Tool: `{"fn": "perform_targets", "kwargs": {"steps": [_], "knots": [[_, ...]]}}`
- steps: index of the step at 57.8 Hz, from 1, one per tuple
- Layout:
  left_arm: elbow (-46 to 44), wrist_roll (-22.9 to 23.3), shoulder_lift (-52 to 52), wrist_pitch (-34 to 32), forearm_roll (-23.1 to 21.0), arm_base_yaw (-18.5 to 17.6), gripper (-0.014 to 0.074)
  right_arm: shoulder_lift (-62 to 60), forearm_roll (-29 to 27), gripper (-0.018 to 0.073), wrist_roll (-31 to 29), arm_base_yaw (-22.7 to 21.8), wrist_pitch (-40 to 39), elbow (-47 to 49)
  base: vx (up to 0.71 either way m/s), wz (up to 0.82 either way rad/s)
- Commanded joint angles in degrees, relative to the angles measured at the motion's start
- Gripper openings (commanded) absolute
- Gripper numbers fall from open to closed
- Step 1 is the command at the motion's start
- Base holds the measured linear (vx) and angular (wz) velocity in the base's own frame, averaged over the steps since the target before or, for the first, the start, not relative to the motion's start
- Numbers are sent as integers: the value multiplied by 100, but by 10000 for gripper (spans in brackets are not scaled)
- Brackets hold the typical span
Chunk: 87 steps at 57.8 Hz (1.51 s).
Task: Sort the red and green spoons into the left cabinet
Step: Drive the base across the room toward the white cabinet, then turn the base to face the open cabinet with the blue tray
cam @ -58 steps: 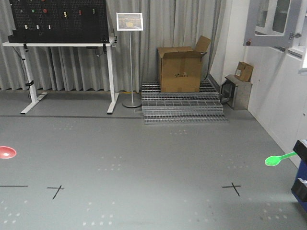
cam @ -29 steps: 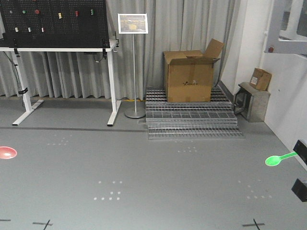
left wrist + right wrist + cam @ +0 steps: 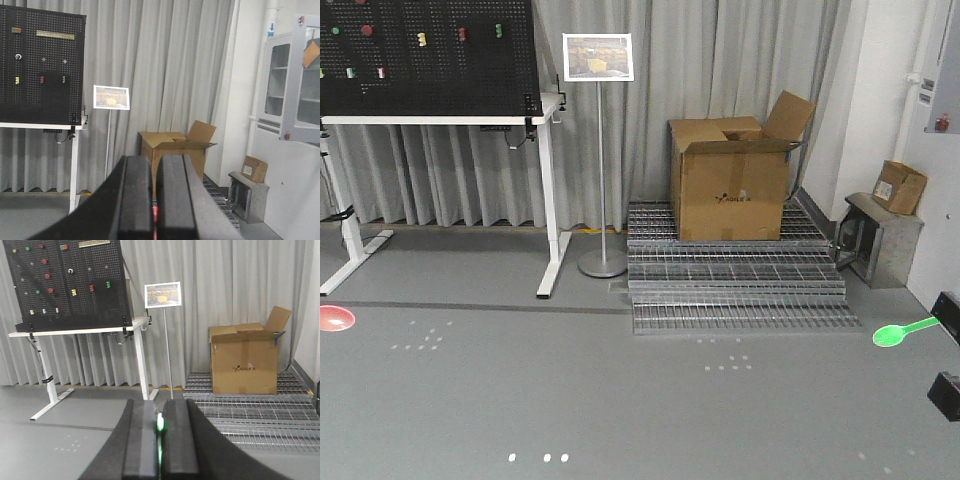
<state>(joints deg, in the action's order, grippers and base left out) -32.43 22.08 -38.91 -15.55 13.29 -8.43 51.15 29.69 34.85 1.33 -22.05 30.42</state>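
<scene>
The front view is the only one that shows the spoons whole enough to read. The red spoon (image 3: 335, 318) pokes its oval bowl in at the left edge, its handle cut off by the frame. The green spoon (image 3: 892, 336) hangs at the right edge, its bowl inward and its thin handle slanting up to a black gripper part there. Both float above the grey floor (image 3: 620, 400), at about the same height and well apart. Each wrist view reduces its spoon to a sliver. In the left wrist view, the left gripper (image 3: 154, 167) has its two black fingers (image 3: 135, 200) drawn close, with a thin line of red pinched low in the slit between them. In the right wrist view, the right gripper (image 3: 158, 412) is just as narrow, with a bright green strip clamped between its pads. The left wrist view alone shows a light grey glass-fronted wall cabinet (image 3: 295, 90) high on the right wall. The right wrist view shows more of the black pegboard (image 3: 70, 285) and its coloured pegs above the white table (image 3: 80, 331). All three views share the sign stand (image 3: 598, 60), the open cardboard box (image 3: 732, 180) on the metal grating steps (image 3: 735, 290), and the grey curtain (image 3: 720, 60). Both arms reach forward with the fingers held roughly level, pointing out across the room towards the curtain.
</scene>
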Motion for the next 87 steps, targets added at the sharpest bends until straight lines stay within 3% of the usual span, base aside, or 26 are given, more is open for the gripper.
{"fn": "perform_targets", "kwargs": {"steps": [1,87], "knots": [[-209,31,7,-411,-45,-25,-7,-55,-66,-1,-14,4,-416,193,64,-3],[-209,31,7,-412,-45,-25,-6,-55,-66,-1,-14,4,-423,193,60,-4]]}}
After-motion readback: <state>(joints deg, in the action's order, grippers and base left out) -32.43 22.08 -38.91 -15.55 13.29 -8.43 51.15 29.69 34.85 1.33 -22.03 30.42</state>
